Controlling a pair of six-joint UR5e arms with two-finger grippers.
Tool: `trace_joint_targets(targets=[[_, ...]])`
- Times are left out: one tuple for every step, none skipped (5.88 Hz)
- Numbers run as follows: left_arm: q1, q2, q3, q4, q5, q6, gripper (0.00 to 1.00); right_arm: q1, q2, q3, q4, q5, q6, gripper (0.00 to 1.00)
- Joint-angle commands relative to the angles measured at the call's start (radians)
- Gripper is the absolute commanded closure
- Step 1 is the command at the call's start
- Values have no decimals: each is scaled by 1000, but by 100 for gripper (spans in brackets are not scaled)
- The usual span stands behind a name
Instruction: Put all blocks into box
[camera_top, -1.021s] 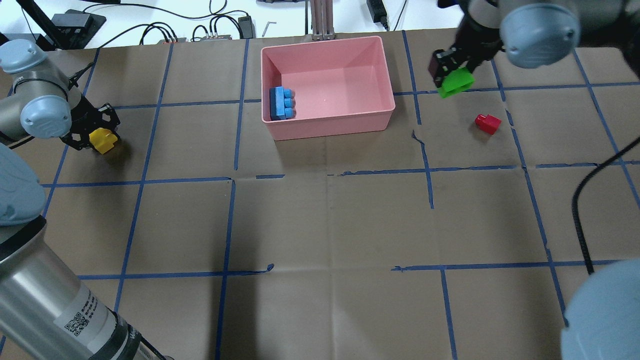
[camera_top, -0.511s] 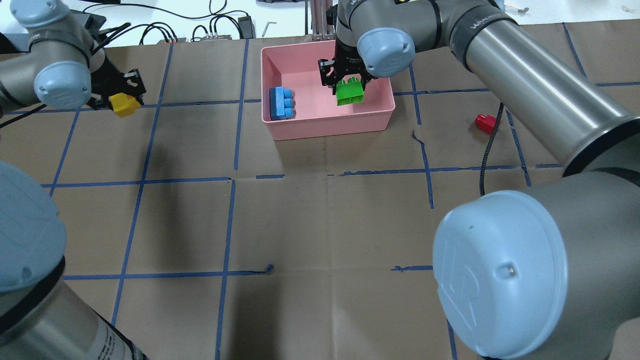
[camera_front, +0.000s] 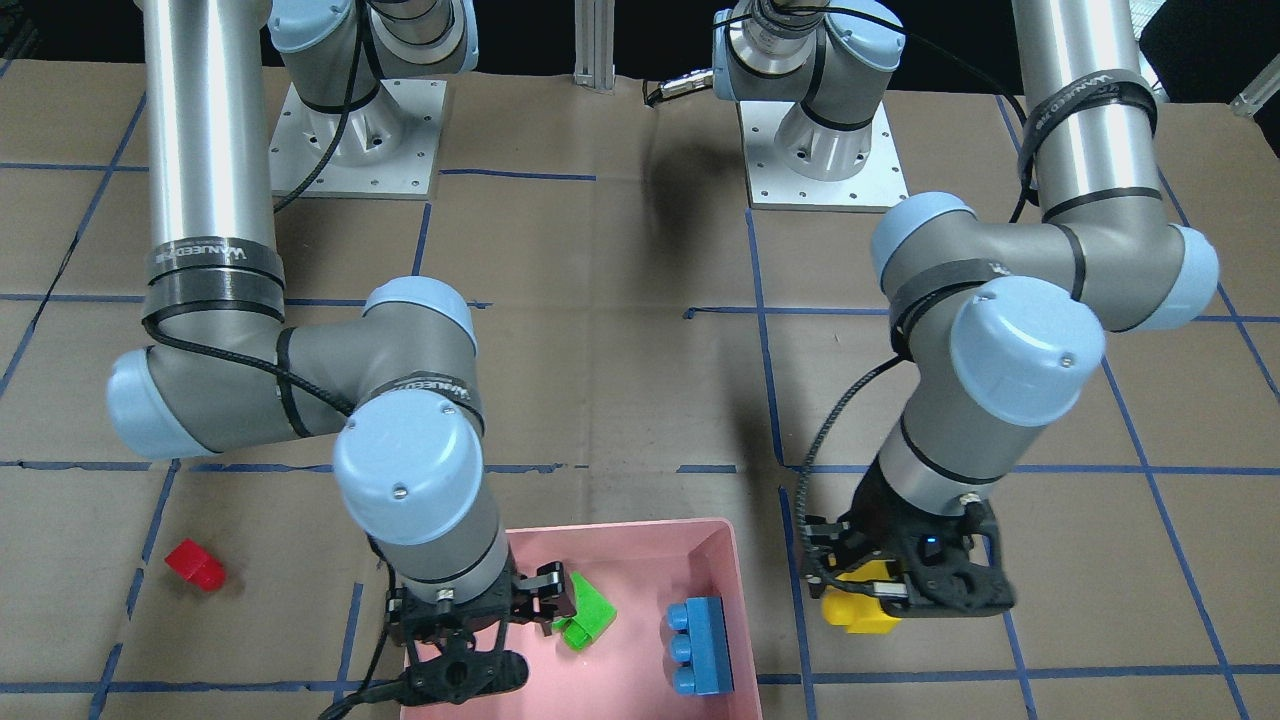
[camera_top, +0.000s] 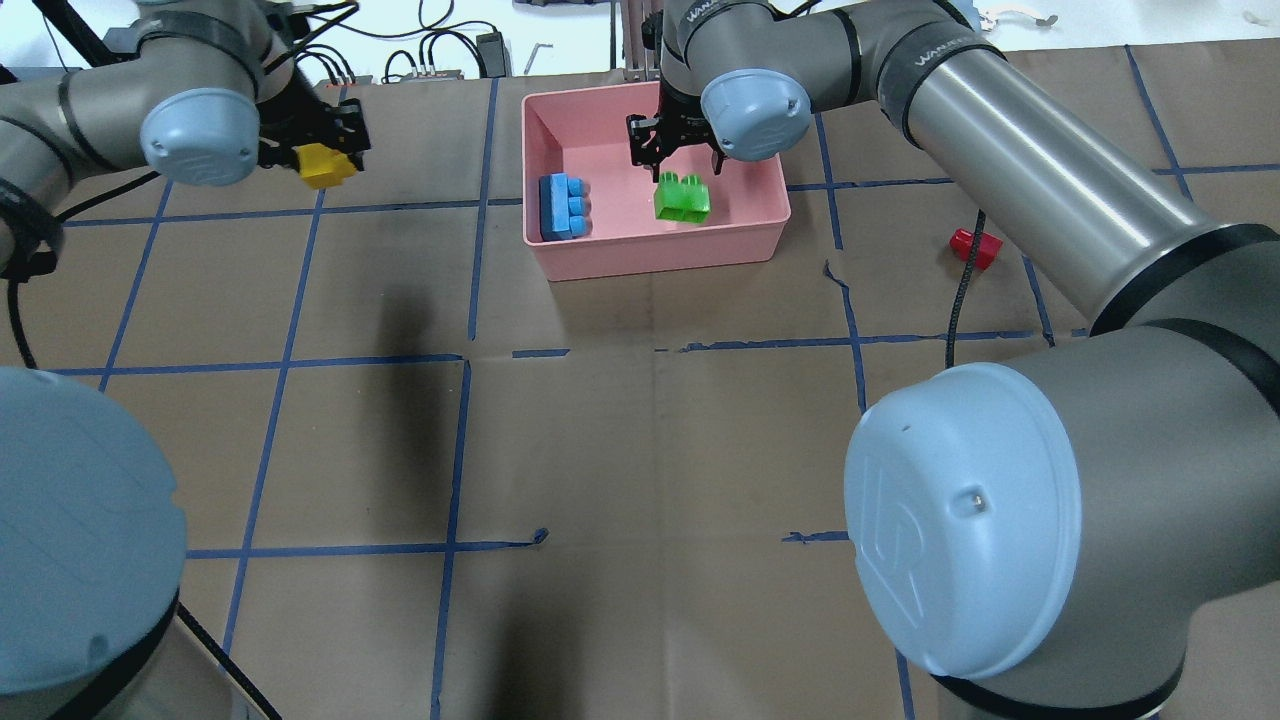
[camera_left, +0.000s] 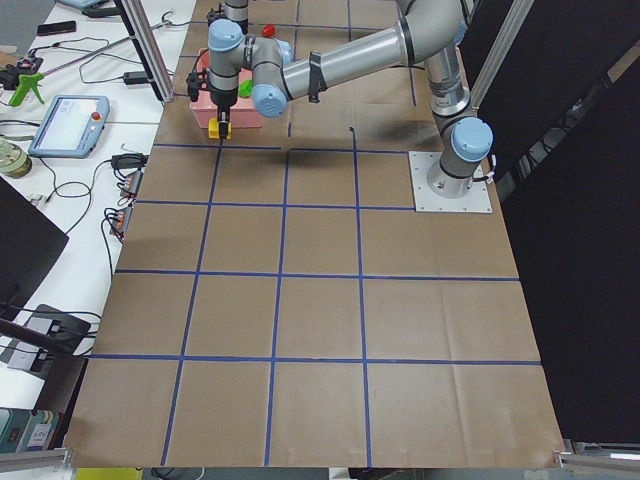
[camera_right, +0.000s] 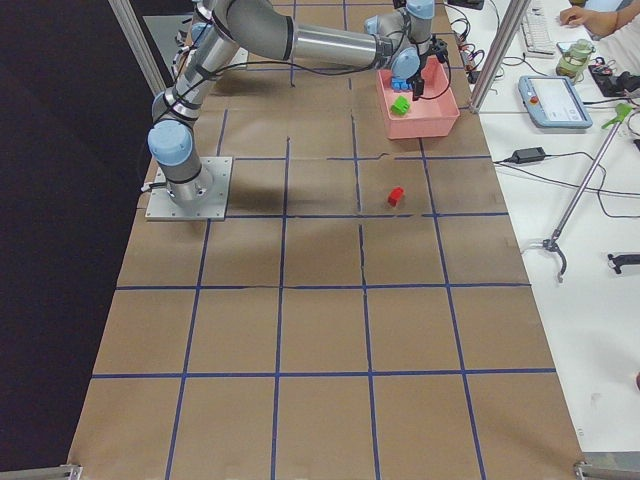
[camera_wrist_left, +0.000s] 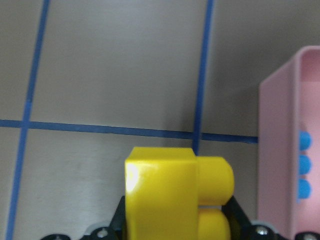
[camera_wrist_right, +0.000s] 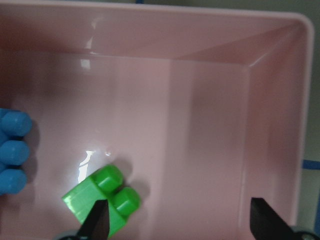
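The pink box (camera_top: 660, 258) stands at the far middle of the table and shows in the front view (camera_front: 620, 524) too. In it lie the light-blue brick (camera_top: 563, 207) by its left wall and the green brick (camera_top: 682, 198), tilted on the floor (camera_wrist_right: 102, 200). My right gripper (camera_top: 672, 152) hangs open and empty just above the green brick (camera_wrist_right: 180, 224). My left gripper (camera_top: 315, 160) is shut on the yellow brick (camera_wrist_left: 170, 195) and holds it above the table, left of the box. The red brick (camera_top: 973, 246) lies on the table right of the box.
Cables and power supplies (camera_top: 430, 60) lie beyond the table's far edge. An aluminium post (camera_top: 640, 40) stands right behind the box. Blue tape lines grid the brown tabletop. The right arm's long link (camera_top: 1050, 190) spans above the red brick's area.
My right gripper carried the green brick over the box, opened, and the brick now lies inside. My left gripper moved right and farther away with the yellow brick, toward the box.
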Motion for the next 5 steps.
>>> trace_joint_targets(targets=[[-117,-35,14,25,-90,-17,100,-106,-41,4,67,2,-140,0],[-151,-92,19,51,-91,-82,93,-182,-50,7,109,2,-245,0],[-152,-129,18,188,-86,-84,39,-260,-63,15,138,2,-394,0],[-152,-120,18,193,-86,-94,0,-340,-72,36,141,2,-574,1],[-152,-95,18,135,-83,-94,0,-414,-77,85,142,10,-729,1]])
